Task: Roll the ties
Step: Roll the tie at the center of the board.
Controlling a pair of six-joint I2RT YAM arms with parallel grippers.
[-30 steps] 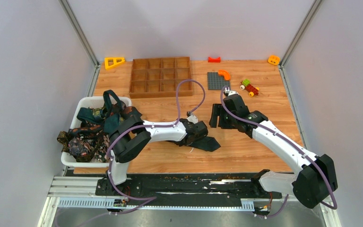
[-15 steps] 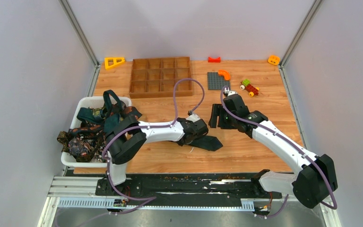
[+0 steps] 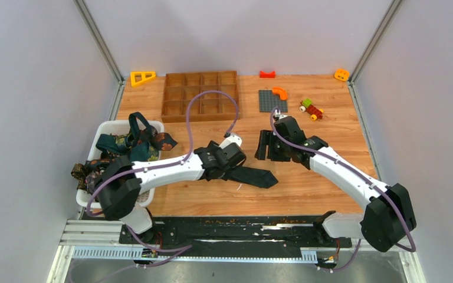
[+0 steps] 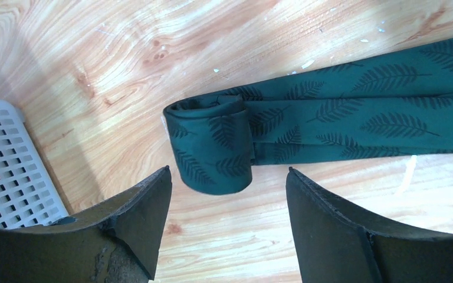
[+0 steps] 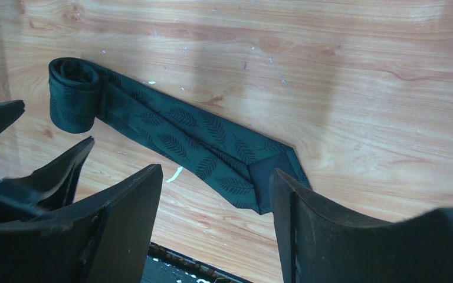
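— Grey walls, wooden bench (image 3: 312, 194), other ties (image 3: 109, 174) heaped in the white basket (image 3: 107, 125) at left. What changed?

— Left tool (image 4: 227, 172) let go and drew back, jaws apart. The green tie (image 3: 258, 176) lay mid-frame, a small roll (image 4: 212, 147) at one end. Right tool (image 5: 213, 172) hovered open, empty. Rolling looked barely begun.

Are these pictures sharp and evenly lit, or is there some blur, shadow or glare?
Top external view: sharp, evenly lit, soft shadows on the table. Left wrist view: the rolled tie is crisp, the near fingers dark, the table brighter at lower right. Right wrist view: tie sharp, faint shadow bands across the table.
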